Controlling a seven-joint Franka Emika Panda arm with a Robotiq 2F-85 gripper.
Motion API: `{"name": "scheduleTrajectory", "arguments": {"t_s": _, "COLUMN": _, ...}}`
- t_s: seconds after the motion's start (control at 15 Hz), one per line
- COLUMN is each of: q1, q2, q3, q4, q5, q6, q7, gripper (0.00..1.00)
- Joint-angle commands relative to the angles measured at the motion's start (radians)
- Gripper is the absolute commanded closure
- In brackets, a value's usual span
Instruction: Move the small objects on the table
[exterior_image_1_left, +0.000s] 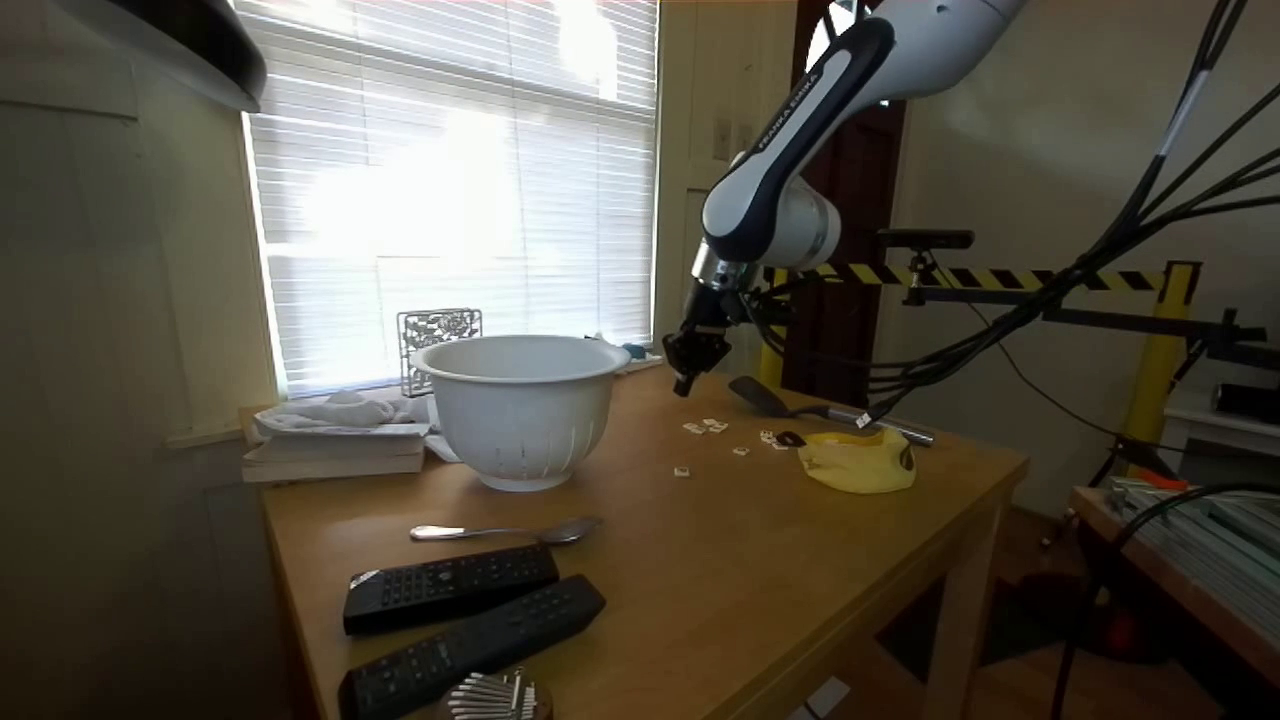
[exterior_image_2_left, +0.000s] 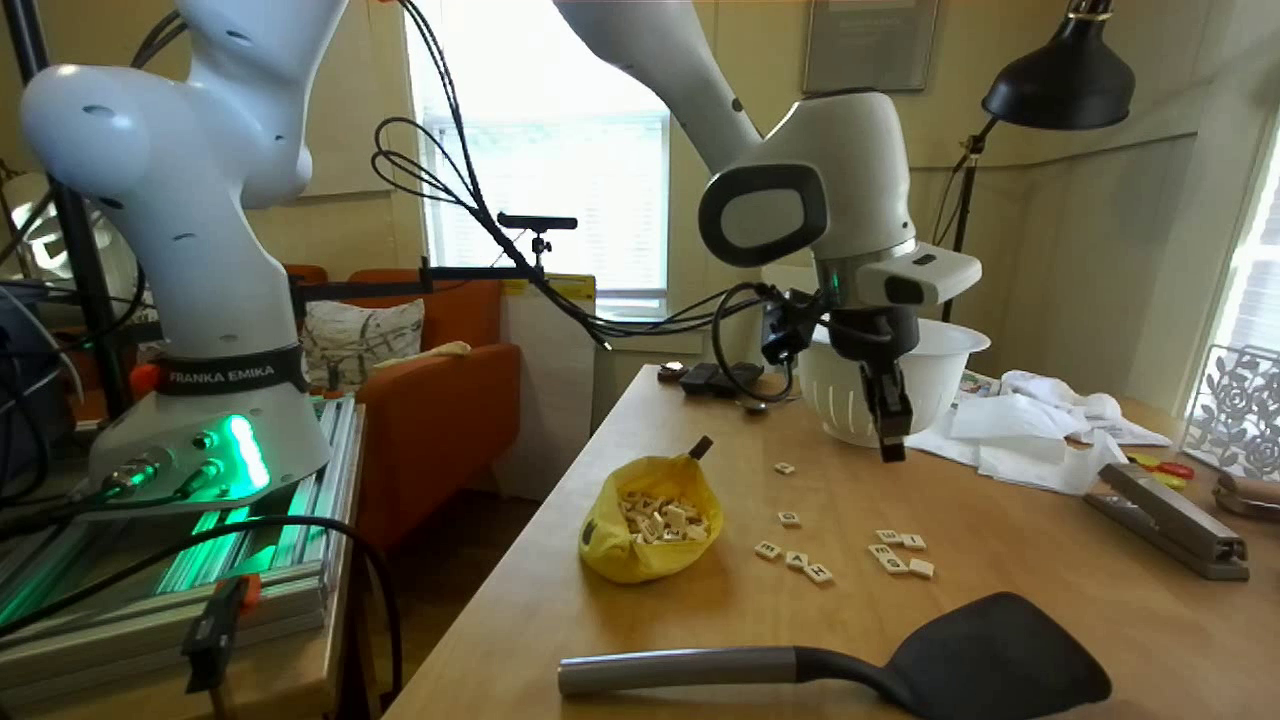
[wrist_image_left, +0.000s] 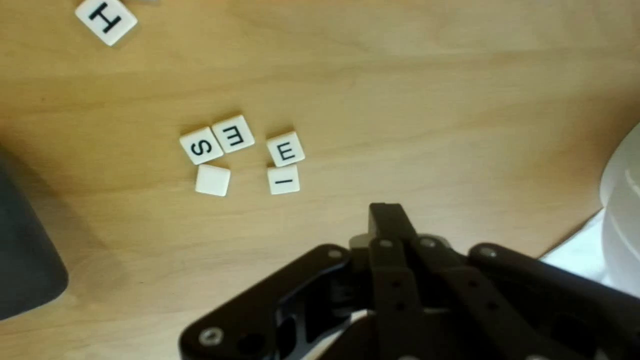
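Letter tiles (wrist_image_left: 233, 134) are judged light, hard, slick — best pinched by opposite edges; above the bench (exterior_image_2_left: 720, 618) the end effector (exterior_image_2_left: 892, 450) is seen clenched — empty.

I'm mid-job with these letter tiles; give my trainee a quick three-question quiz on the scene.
1. Which letter is on the tile nearest the wrist view's top-left corner?
2. True or false: the gripper is clamped on a tile.
3. Which thing holds a heap of tiles? a) spatula b) yellow pouch c) stapler

Key: 1. H. 2. False; its jaws are shut, no tile between them. 3. b.
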Motion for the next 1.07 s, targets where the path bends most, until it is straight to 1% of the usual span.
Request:
{"name": "scheduleTrajectory", "arguments": {"t_s": 0.0, "q1": 0.002, "q2": 0.016, "q3": -0.012, "q4": 0.015, "q5": -0.005, "q6": 0.0, "q7": 0.025, "gripper": 0.99}}
{"name": "scheduleTrajectory", "arguments": {"t_s": 0.13, "q1": 0.004, "q2": 0.045, "q3": -0.026, "q4": 0.04, "q5": -0.008, "q6": 0.004, "q7": 0.045, "gripper": 0.99}}
{"name": "scheduleTrajectory", "arguments": {"t_s": 0.67, "q1": 0.016, "q2": 0.1, "q3": -0.046, "q4": 0.1, "q5": -0.023, "q6": 0.006, "q7": 0.068, "gripper": 1.0}}
{"name": "scheduleTrajectory", "arguments": {"t_s": 0.93, "q1": 0.05, "q2": 0.126, "q3": -0.098, "q4": 0.134, "q5": -0.061, "q6": -0.05, "q7": 0.104, "gripper": 1.0}}
{"name": "scheduleTrajectory", "arguments": {"t_s": 1.0, "q1": 0.069, "q2": 0.132, "q3": -0.123, "q4": 0.143, "q5": -0.078, "q6": -0.074, "q7": 0.125, "gripper": 1.0}}
